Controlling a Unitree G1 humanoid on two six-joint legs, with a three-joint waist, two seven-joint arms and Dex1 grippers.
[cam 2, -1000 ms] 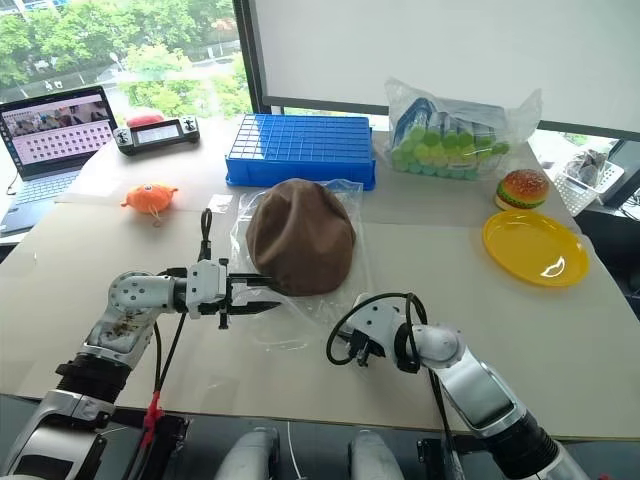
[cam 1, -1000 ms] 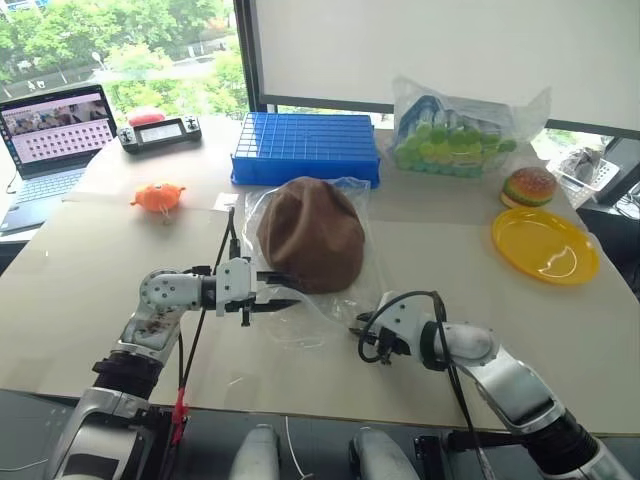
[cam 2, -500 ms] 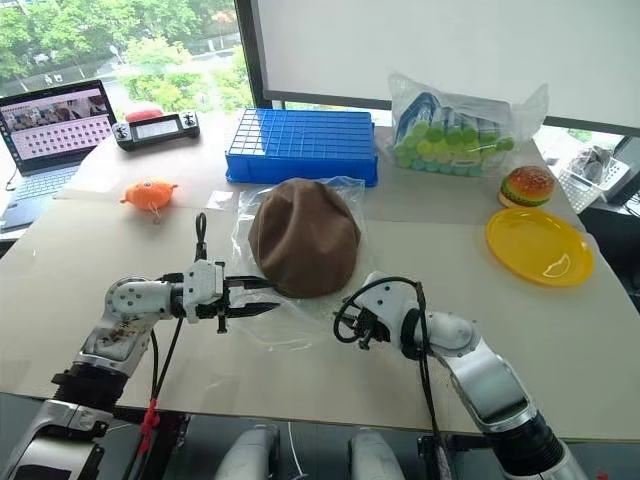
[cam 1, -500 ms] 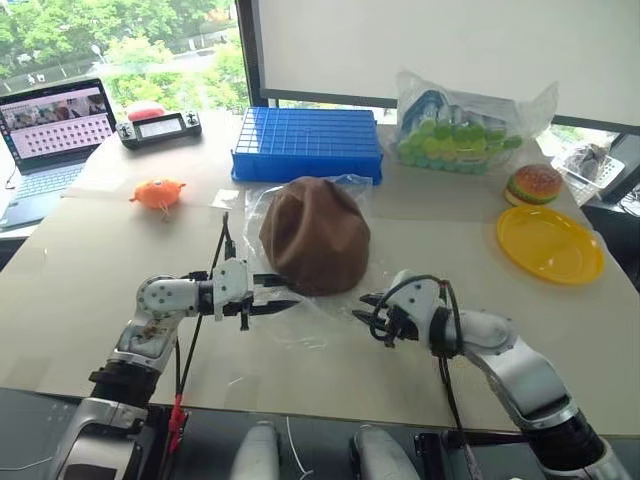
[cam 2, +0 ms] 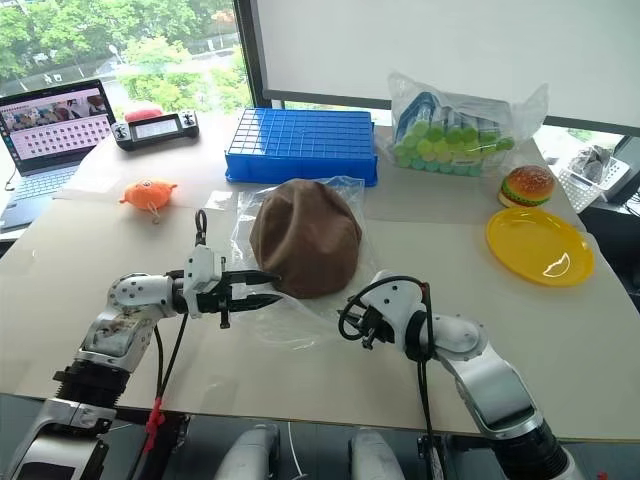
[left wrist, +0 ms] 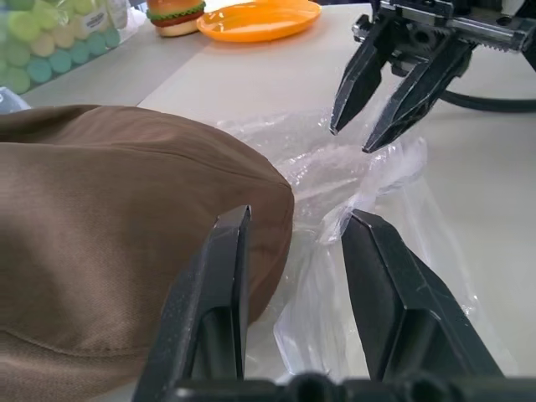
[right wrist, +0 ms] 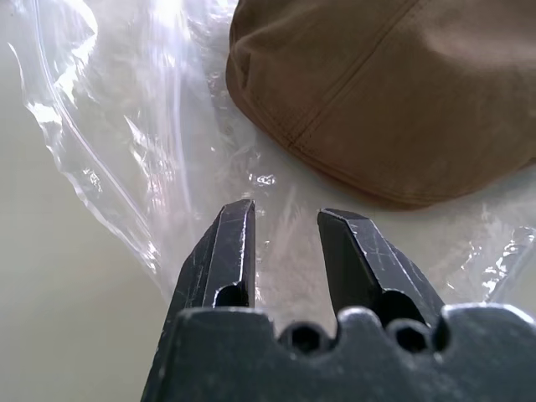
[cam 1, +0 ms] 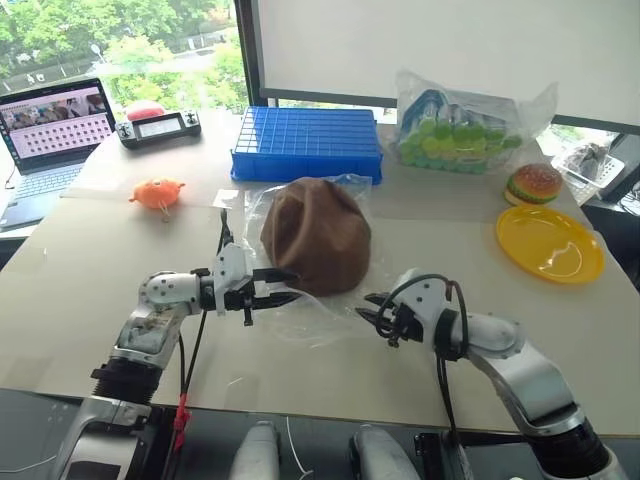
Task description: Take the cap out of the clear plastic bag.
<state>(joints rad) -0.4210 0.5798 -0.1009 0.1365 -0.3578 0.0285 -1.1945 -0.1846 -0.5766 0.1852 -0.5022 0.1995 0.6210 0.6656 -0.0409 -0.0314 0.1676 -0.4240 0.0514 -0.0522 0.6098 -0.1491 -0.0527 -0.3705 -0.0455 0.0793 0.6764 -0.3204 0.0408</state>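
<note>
An office-like test room: a laptop (cam 1: pixel 48 130) and a handheld controller (cam 1: pixel 159 128) on tables (cam 1: pixel 90 270) beside a window (cam 1: pixel 120 40).

Cap (cam 1: pixel 314 236) on clear plastic bag (cam 1: pixel 300 300), mid-table; crate (cam 1: pixel 307 145) behind; plate (cam 1: pixel 549 243) right.

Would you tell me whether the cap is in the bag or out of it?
Out. The cap lies on top of the bag's clear film, whose crinkled edges show around it.
</note>
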